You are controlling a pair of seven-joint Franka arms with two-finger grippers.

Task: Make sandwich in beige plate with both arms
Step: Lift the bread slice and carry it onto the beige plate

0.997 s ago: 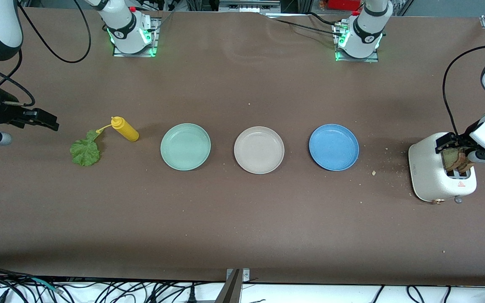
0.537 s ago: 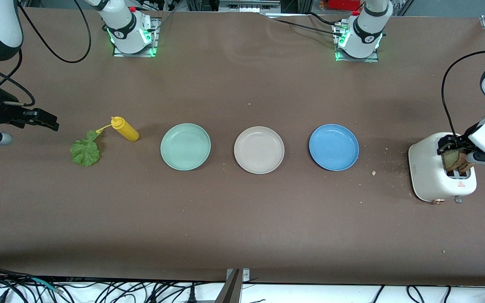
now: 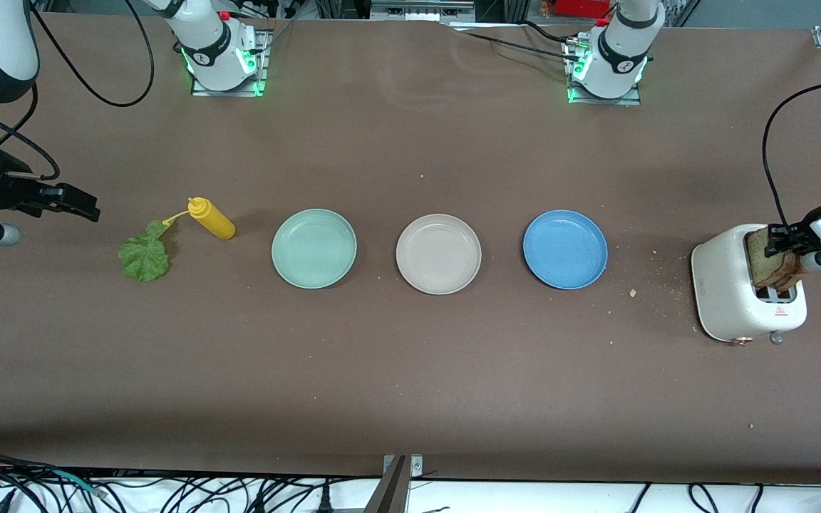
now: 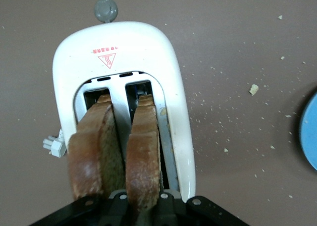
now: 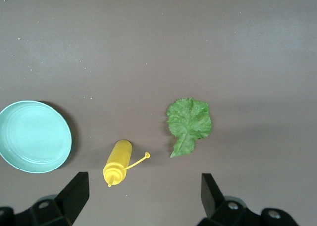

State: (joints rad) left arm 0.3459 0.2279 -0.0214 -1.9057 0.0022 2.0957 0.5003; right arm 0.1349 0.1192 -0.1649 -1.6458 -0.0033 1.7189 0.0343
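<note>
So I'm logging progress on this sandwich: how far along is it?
Barely begun. Done: nothing; the beige plate holds nothing. In hand: the left gripper is shut on a bread slice in the toaster, beside a second slice. The right gripper waits open above the lettuce and the yellow bottle. Left: move both slices and the lettuce onto the plate.

Counter (image 3: 410,370): matte brown, pale crumbs speckled toward the left arm's end. Plates: mint-green plate (image 3: 314,248), beige plate (image 3: 438,254), blue plate (image 3: 565,249). Lettuce leaf (image 3: 144,256): ruffled green. Squeeze bottle (image 3: 212,219): yellow. Toaster (image 3: 735,292): cream-white, red triangle mark. Bread slices (image 4: 121,159): toasted brown, darker crust. Left pincer (image 4: 141,206) and right pincer (image 5: 141,191): black.
</note>
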